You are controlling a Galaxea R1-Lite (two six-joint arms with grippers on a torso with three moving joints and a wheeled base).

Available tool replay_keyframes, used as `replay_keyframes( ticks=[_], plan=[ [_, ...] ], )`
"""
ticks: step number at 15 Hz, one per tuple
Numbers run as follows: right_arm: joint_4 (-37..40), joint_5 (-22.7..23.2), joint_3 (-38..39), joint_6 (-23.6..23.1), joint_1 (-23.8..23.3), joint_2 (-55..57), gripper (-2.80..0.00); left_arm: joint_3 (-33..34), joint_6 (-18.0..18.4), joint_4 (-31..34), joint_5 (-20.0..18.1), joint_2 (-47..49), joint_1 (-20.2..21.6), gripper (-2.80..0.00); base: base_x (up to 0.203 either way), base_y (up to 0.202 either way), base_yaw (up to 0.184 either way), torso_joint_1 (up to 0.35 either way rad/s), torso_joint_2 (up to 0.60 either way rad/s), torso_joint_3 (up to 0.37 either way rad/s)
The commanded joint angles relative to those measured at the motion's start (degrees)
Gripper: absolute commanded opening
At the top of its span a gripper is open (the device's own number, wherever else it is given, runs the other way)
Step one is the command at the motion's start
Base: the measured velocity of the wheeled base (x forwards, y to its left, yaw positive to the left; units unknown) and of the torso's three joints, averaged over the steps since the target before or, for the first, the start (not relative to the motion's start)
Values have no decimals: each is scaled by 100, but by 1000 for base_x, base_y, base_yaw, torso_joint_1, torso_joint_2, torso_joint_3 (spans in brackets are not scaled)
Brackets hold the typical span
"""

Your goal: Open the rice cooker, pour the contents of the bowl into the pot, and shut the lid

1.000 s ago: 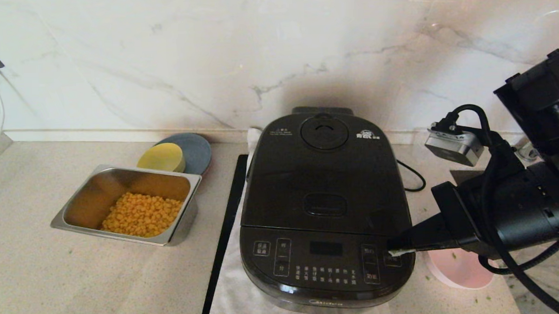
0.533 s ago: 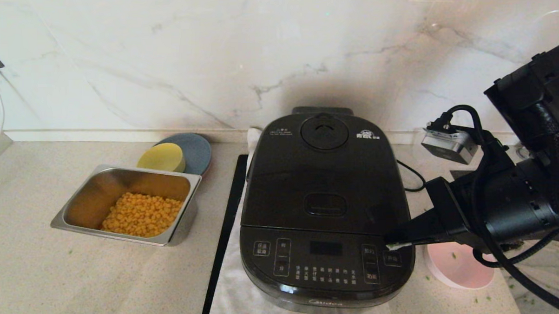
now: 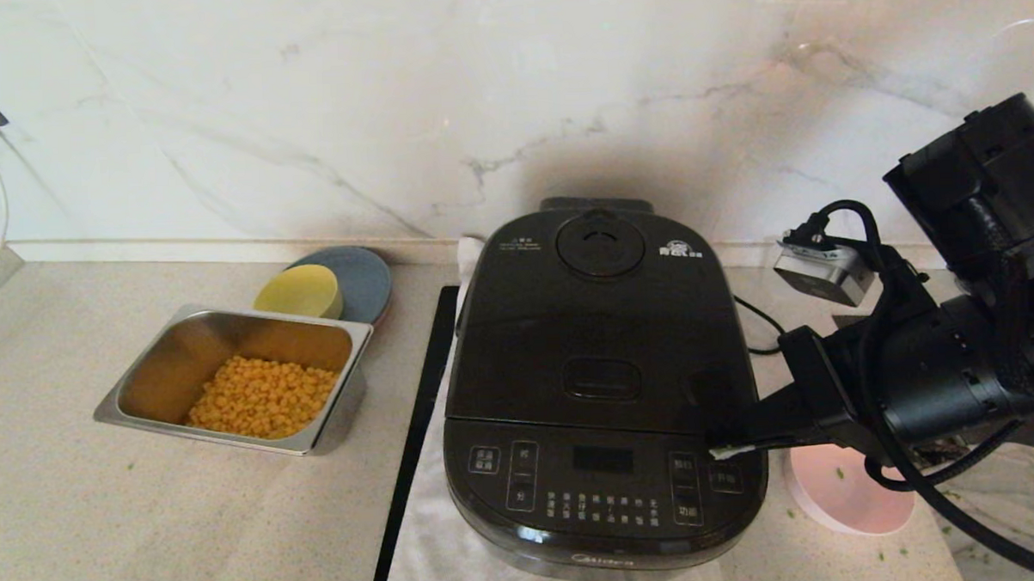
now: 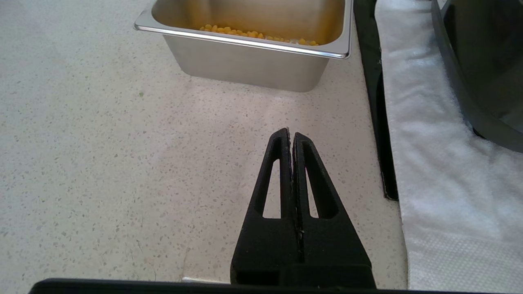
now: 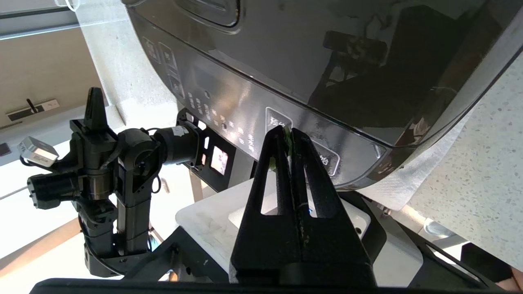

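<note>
The black rice cooker [image 3: 602, 391] stands mid-counter with its lid [image 3: 599, 313] down, so the pot is hidden. My right gripper [image 3: 720, 449] is shut, its tips just over the right end of the button panel; in the right wrist view the right gripper [image 5: 288, 132] has green scraps stuck between its tips, in front of the rice cooker [image 5: 327, 61]. The pink bowl [image 3: 842, 498] sits right of the cooker, half hidden under my right arm, with a few green bits of the contents [image 3: 839, 474] showing. My left gripper [image 4: 291, 136] is shut, low over bare counter.
A steel tray [image 3: 167, 354] of corn kernels lies left of the cooker, a yellow bowl [image 3: 298, 291] on a blue-grey plate [image 3: 366, 278] behind it. A white towel [image 3: 440, 551] and a black strip [image 3: 419, 431] lie under and beside the cooker. A cord [image 3: 763, 325] runs behind it.
My right arm has drifted slightly left and toward the wall, its shut tips sinking a little at the panel's right end. Nothing else has moved.
</note>
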Motion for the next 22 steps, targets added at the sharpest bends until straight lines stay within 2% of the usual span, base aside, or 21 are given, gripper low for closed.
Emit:
replay_keyframes(
  ticks=[1, 22],
  plan=[
    [29, 14, 35, 24, -1, 14, -280, 44, 3, -3, 1, -4, 0, -280, 0, 0, 0, 0, 0, 0],
    [4, 77, 408, 15, 8, 33, -280, 44, 3, -3, 1, -4, 0, -280, 0, 0, 0, 0, 0, 0]
  ],
)
